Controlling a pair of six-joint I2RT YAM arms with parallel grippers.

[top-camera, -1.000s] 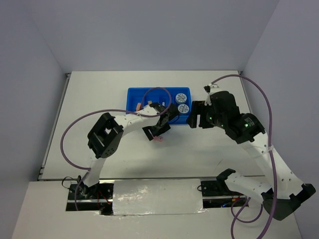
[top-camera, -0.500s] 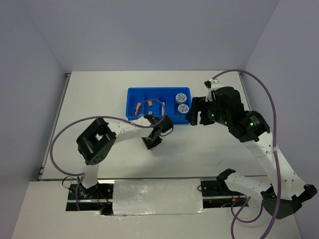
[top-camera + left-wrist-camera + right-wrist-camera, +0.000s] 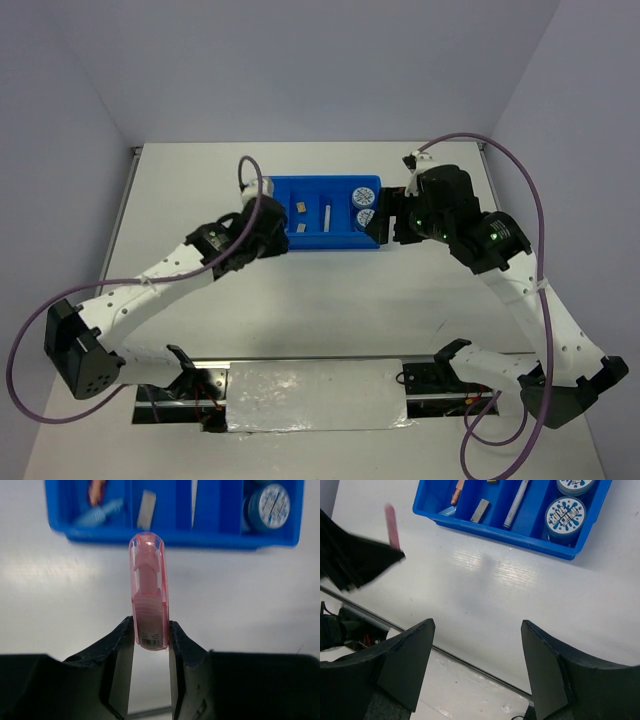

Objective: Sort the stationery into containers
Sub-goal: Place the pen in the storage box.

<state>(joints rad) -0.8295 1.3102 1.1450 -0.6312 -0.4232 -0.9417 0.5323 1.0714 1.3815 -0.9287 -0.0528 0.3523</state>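
My left hand at the bottom of the frame is clamped on the pink capsule, upright above the table. Mid-carry, I'd say: next it has to go over the blue tray up top, upper-left compartment with the other capsules. My right hand is wide open, empty.

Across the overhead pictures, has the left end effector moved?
Yes: the left end effector, holding the pink capsule, moved leftward, from the blue tray's middle front to its left end.
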